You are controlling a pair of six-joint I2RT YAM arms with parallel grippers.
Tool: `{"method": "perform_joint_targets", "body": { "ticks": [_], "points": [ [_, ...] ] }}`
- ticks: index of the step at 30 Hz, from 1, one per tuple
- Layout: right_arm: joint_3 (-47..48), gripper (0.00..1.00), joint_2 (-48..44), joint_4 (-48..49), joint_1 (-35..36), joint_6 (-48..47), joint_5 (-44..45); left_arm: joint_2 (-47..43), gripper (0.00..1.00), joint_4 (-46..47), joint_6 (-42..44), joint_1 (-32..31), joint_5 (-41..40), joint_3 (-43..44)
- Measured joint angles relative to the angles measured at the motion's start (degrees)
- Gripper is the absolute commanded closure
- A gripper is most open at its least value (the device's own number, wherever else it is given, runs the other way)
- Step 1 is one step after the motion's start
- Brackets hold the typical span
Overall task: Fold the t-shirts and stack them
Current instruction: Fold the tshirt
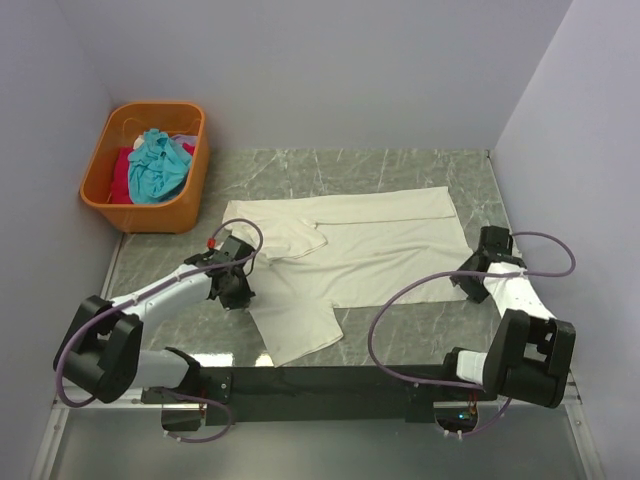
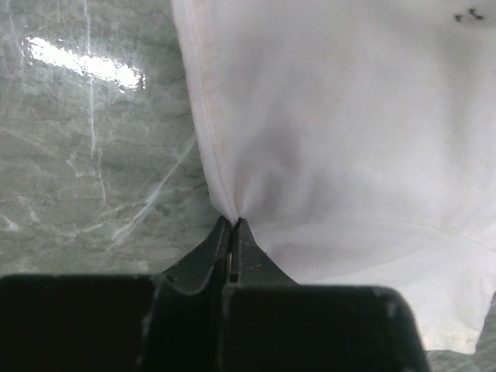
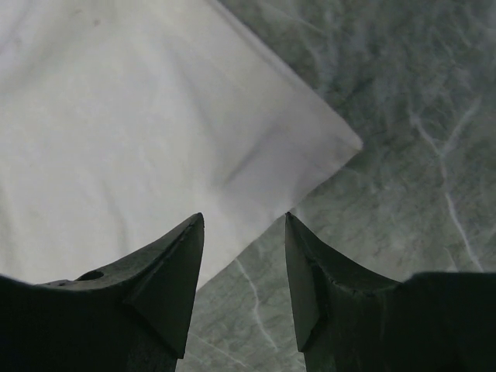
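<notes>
Jaws on the left gripper (image 2: 234, 225) pinch an edge of the cream t-shirt (image 1: 375, 250), right gripper (image 3: 245, 221) gapes by its corner and probably needs to clamp before folding.

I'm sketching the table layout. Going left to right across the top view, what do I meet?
The basket → left gripper, shut on the shirt's edge → cream shirt → right gripper, open at the shirt's corner.

The cream t-shirt (image 1: 370, 250) lies spread on the marble table (image 1: 300, 175) — teal t-shirt (image 1: 155, 165) and red t-shirt (image 1: 122, 172) crumpled in the orange basket (image 1: 140, 215).
</notes>
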Motion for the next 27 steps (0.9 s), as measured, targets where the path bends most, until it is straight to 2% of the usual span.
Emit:
{"method": "perform_joint_targets", "body": {
  "ticks": [10,18,21,24,25,27],
  "points": [
    [-0.2,0.47,4.5,0.9,-5.8,0.0,0.0,-2.4,0.99,0.0,0.7,0.0,1.4,0.0],
    [-0.2,0.54,6.1,2.2,-6.8,-0.5,0.4,-4.2,0.99,-0.1,1.2,0.0,2.0,-0.1],
    [-0.2,0.62,6.4,2.7,-7.1,-0.7,0.6,-5.2,0.99,-0.2,1.5,0.0,2.0,-0.1],
    [0.1,0.8,7.0,3.2,-7.6,-1.3,0.7,-5.5,0.99,-0.4,1.6,0.0,2.3,-0.1],
    [0.2,0.91,7.2,3.5,-7.8,-1.4,0.7,-5.5,0.99,-0.5,1.7,0.0,2.4,-0.1],
    [0.3,0.99,7.3,4.2,-7.9,-1.5,0.6,-5.6,0.99,-1.1,1.9,0.0,2.4,-0.1]
  ]
}}
